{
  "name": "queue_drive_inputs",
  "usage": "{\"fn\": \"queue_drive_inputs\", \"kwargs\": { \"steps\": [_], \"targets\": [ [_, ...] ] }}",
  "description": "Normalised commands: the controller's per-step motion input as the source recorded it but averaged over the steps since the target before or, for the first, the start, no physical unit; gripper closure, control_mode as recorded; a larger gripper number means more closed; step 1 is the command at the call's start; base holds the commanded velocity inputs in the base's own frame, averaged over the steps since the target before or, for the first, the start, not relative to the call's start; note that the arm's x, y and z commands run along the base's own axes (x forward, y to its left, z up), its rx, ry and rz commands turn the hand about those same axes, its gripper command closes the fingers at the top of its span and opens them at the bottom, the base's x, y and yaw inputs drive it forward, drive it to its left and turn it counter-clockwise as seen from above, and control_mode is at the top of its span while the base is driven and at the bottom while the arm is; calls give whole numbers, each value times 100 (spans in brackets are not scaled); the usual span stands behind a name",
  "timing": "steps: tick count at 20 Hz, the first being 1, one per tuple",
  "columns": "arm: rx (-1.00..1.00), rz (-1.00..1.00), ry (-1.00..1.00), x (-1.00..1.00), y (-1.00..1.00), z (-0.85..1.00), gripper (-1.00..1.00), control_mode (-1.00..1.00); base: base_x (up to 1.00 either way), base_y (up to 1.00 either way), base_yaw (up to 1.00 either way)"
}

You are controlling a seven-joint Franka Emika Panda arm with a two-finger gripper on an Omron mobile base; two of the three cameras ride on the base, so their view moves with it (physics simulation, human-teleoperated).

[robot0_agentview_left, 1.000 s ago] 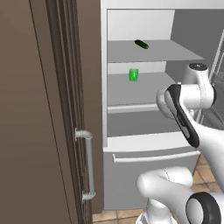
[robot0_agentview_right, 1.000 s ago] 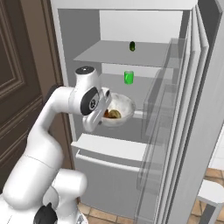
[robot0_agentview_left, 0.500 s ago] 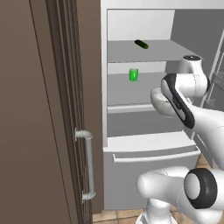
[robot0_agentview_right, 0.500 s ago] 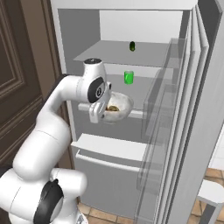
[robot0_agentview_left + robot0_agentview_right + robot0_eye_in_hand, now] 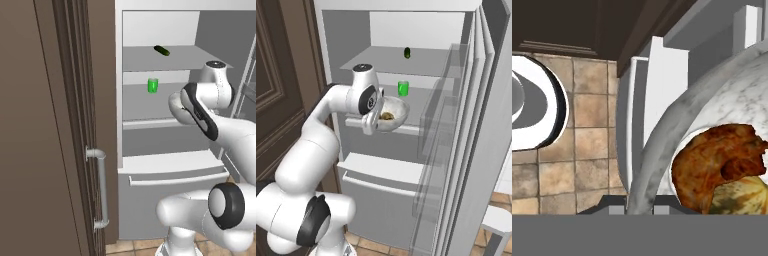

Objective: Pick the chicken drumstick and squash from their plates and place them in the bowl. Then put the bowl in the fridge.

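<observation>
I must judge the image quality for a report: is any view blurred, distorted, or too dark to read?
Left base view: sharp, evenly lit, and the arm hides part of the bowl. Right base view: clear, soft shading on the fridge shelves, and the bowl reads well. Hand view: very close, so the bowl rim looks huge and curved; the chicken drumstick is sharp; the top is dark.

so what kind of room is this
Most likely a kitchen: an open fridge with shelves and a lower drawer, a brown cabinet beside it, and a bowl of food held up to the middle shelf.
</observation>
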Motion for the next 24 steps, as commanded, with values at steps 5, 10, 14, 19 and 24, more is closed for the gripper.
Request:
{"fn": "queue_drive_inputs", "kwargs": {
  "steps": [5,10,14,19,24],
  "targets": [
    [-2,0,-16,26,2,0,100,-100,0,0,0],
    [0,0,-6,21,0,-3,100,-100,0,0,0],
    [-1,0,-6,21,0,-5,100,-100,0,0,0],
    [-2,0,-3,16,0,-7,100,-100,0,0,0],
    [-1,0,-3,9,0,-8,100,-100,0,0,0]
  ]
}}
